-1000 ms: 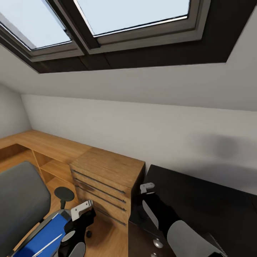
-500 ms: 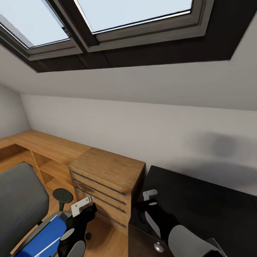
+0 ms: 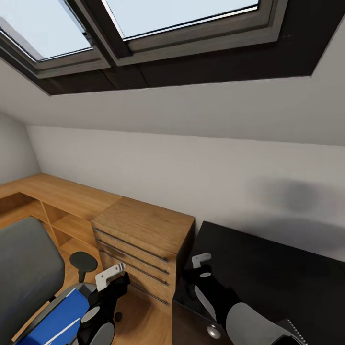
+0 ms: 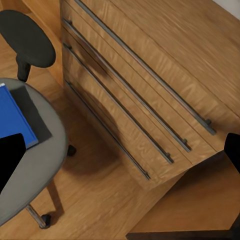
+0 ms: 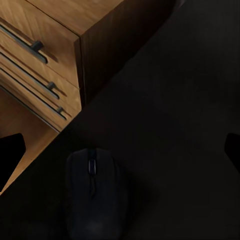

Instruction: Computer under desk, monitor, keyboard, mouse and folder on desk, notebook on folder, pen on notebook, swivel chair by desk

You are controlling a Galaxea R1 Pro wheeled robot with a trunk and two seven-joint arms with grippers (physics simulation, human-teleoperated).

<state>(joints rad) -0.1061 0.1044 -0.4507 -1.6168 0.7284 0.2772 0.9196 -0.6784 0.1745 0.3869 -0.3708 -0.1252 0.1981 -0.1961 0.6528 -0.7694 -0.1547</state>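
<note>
The grey swivel chair (image 3: pixel 26 273) stands at the lower left with the bright-blue folder (image 3: pixel 57 321) on its seat. A thin white pen (image 3: pixel 64 328) lies across the folder. My left gripper (image 4: pixel 120 155) hangs open above the floor between the chair seat (image 4: pixel 47 165) and the wooden chest, with the folder (image 4: pixel 12 120) beside one finger. My right gripper (image 5: pixel 120 150) is open over the black desk (image 3: pixel 268 273), a little above the dark mouse (image 5: pixel 95 200). A greyish notebook corner (image 3: pixel 293 330) shows at the desk's near right.
A light wooden chest (image 3: pixel 143 239) with long bar handles stands between chair and desk, touching the desk's end. Low wooden shelving (image 3: pixel 62 201) runs along the wall to the left. A sloped ceiling with skylights (image 3: pixel 177 19) is overhead. The chair's black armrest (image 4: pixel 27 37) is near the chest.
The view has shifted slightly, so the chair and folder sit a bit further left and lower. My right arm has dropped a little toward the desk. Both grippers stay open.
</note>
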